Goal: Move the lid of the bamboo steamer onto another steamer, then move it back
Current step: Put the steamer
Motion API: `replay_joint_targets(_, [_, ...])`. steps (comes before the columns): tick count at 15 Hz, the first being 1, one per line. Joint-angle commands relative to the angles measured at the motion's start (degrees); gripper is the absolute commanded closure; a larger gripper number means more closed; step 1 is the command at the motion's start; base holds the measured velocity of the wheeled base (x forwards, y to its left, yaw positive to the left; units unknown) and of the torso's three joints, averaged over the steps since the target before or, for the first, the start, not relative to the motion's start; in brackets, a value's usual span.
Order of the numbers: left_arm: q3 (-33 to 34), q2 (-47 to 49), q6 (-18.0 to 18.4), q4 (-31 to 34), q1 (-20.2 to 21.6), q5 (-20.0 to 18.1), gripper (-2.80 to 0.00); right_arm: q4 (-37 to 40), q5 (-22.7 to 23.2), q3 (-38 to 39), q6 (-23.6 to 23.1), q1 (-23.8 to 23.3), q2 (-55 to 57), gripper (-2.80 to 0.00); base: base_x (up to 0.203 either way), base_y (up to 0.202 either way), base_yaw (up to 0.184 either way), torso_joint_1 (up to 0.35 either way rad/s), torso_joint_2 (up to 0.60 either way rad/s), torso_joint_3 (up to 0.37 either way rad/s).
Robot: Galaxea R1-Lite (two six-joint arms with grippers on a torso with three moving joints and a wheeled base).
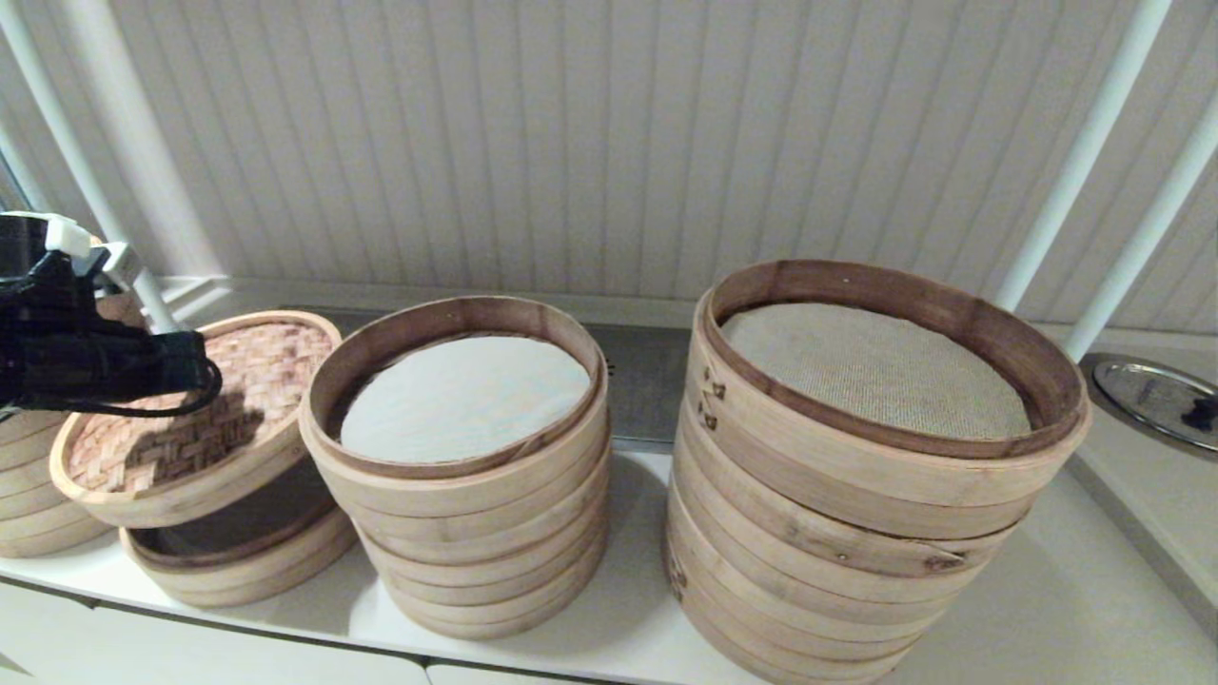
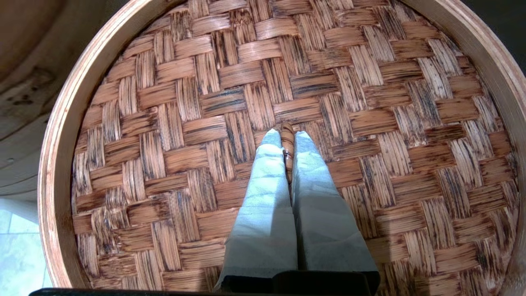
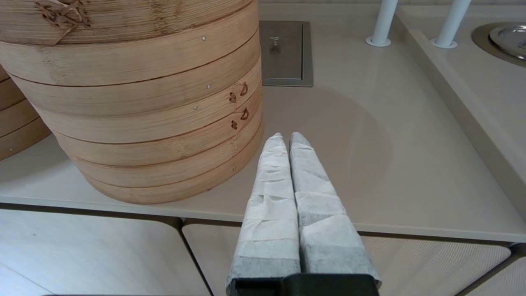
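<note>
The bamboo steamer lid (image 1: 255, 381), with a pinkish-brown woven top and a pale band rim, hangs tilted in the air at the left, above a low single steamer (image 1: 249, 557). My left gripper (image 2: 287, 133) is shut on the lid's small centre loop handle (image 2: 287, 144); the woven top (image 2: 197, 123) fills the left wrist view. The medium stack with the white round liner (image 1: 463, 395) stands just right of the lid, uncovered. My right gripper (image 3: 286, 136) is shut on nothing, low beside the table's front edge, out of the head view.
The wide tall stack with a beige mesh liner (image 1: 871, 366) stands at the right; its side (image 3: 144, 102) shows in the right wrist view. Another stack (image 1: 29, 504) sits at the far left. White poles (image 1: 1080, 162) and a metal dish (image 1: 1156, 395) are at the back right.
</note>
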Motion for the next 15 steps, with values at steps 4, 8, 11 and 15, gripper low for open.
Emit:
replay_joint_targets(4, [-1.75,-3.27,-0.09,1.85,0.12,0.02,0.00,-0.04,0.01,0.09,0.01,0.08,-0.02,0.00,0.000,0.000,0.000,0.000,0.00,0.000])
replay_joint_targets(8, [-2.98,-5.04,-0.09,3.47,0.12,0.02,0.00,-0.04,0.01,0.09,0.01,0.03,-0.02,0.00,0.000,0.000,0.000,0.000,0.00,0.000])
replay_joint_targets(11, [-5.07,-5.88,-0.09,5.48,0.12,0.02,0.00,-0.02,0.01,0.09,0.01,0.07,0.07,0.00,0.000,0.000,0.000,0.000,0.00,0.000])
replay_joint_targets(15, [-6.00,-6.44,-0.09,5.91,0.12,0.11,0.00,0.00,0.01,0.09,0.01,0.04,0.04,0.00,0.000,0.000,0.000,0.000,0.00,0.000])
